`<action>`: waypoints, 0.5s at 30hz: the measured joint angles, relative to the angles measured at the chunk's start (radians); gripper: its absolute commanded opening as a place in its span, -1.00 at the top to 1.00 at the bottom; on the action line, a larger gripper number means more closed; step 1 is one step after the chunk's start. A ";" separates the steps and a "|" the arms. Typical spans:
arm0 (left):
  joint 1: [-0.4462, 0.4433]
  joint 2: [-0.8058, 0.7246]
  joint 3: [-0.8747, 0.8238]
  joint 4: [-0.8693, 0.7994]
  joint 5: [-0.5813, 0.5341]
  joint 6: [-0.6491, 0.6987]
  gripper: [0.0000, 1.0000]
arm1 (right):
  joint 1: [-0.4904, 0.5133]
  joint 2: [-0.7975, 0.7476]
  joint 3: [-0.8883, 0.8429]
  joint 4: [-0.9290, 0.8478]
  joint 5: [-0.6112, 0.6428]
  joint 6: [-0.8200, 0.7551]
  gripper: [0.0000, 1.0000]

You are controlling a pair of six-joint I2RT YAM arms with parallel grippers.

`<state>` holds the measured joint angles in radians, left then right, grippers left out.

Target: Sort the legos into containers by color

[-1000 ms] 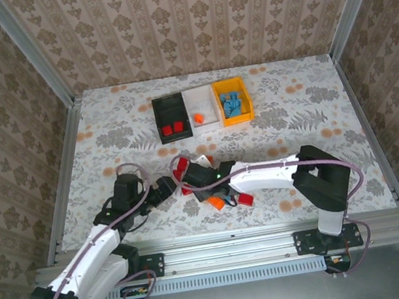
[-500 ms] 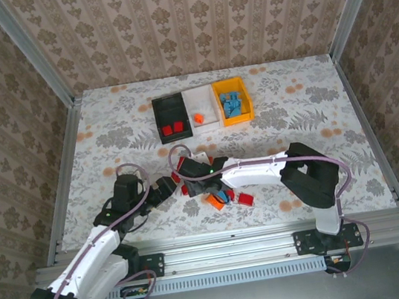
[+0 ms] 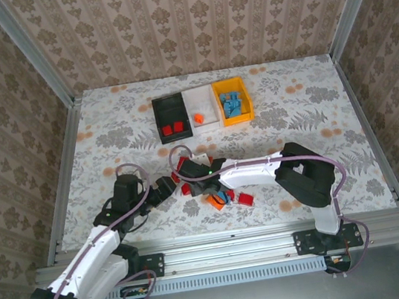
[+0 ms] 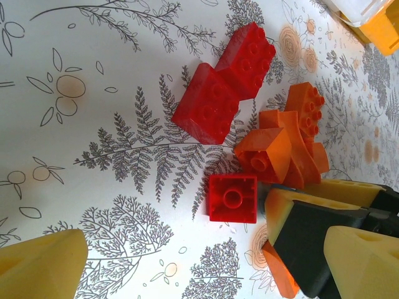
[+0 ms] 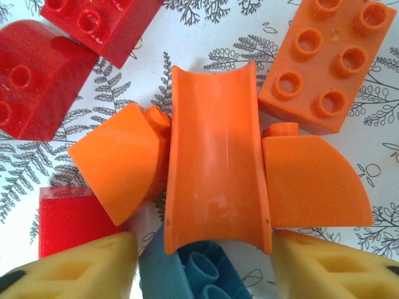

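Dropped closer over the loose legos [image 3: 218,201]: right hand [image 5: 199,261] spread open, empty, straddling a blue brick [image 5: 193,280]; pick-up pending.

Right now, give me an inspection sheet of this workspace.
Surface: flower-print table, no spills seen.
Job's things: black bin holds red bricks; white bin an orange brick; yellow bin blue bricks; loose pile of red, orange and blue near the arms.
Clutter: nothing seen.
Grippers: left pincer open, facing the pile; right pincer open over an orange curved piece.
Cables: light purple cables loop along both arms.
Surroundings: wallpapered walls, metal frame.
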<state>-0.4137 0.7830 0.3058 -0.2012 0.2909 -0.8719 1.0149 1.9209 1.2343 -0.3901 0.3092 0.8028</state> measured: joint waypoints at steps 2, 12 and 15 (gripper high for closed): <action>0.000 0.000 0.000 0.000 0.000 0.000 -1.00 | 0.000 0.000 -0.001 0.010 -0.002 -0.001 0.06; 0.000 0.000 0.000 0.000 -0.002 0.000 -1.00 | 0.000 -0.009 -0.018 0.053 -0.003 -0.015 0.25; 0.000 0.000 0.000 0.000 -0.003 0.000 -1.00 | 0.000 -0.022 -0.033 0.054 -0.003 -0.018 0.30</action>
<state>-0.4137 0.7830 0.3058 -0.2012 0.2878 -0.8715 1.0145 1.8988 1.2011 -0.3363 0.3065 0.7849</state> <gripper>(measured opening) 0.997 0.386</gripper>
